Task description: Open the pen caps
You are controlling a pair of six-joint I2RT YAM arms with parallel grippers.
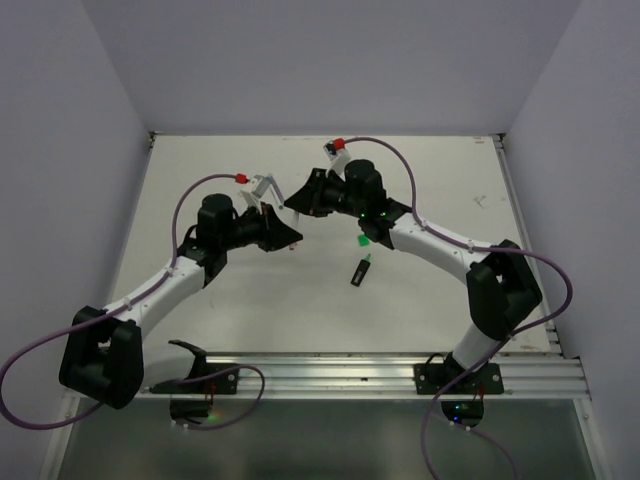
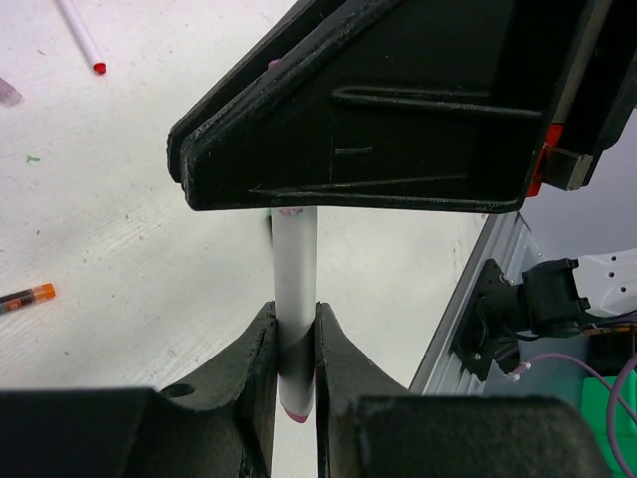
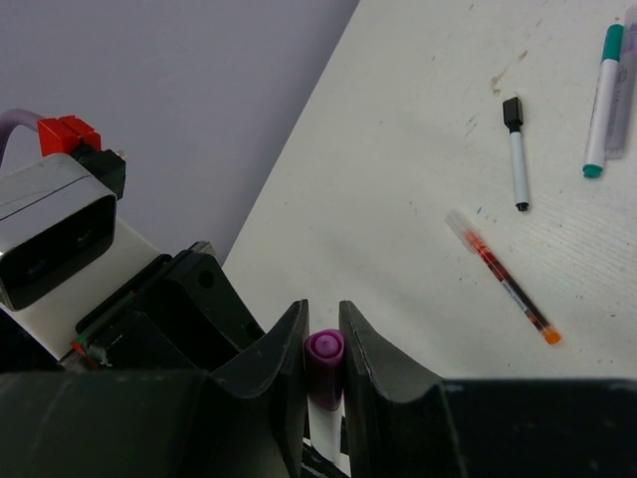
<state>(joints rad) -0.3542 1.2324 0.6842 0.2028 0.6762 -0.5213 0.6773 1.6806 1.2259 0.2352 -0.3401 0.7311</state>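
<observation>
A whitish pen barrel [image 2: 296, 264] is clamped between my left gripper's [image 2: 296, 317] fingers, its pink end poking out below them. My right gripper [image 3: 322, 329] is shut on the magenta pen cap [image 3: 324, 351], which sits on the end of the same barrel [image 3: 323, 426]. In the top view both grippers meet nose to nose above the table's middle, left [image 1: 288, 234] and right [image 1: 301, 203]. The right gripper fills the upper part of the left wrist view [image 2: 398, 110]. I cannot tell whether the cap has come loose from the barrel.
A green-and-black highlighter [image 1: 361, 270] lies near a green cap [image 1: 363, 240]. A black-capped pen [image 3: 516, 149], a teal pen [image 3: 602, 100] and a red-orange pen [image 3: 503, 279] lie on the table. A red-tipped white pen [image 2: 80, 35] lies at the upper left of the left wrist view.
</observation>
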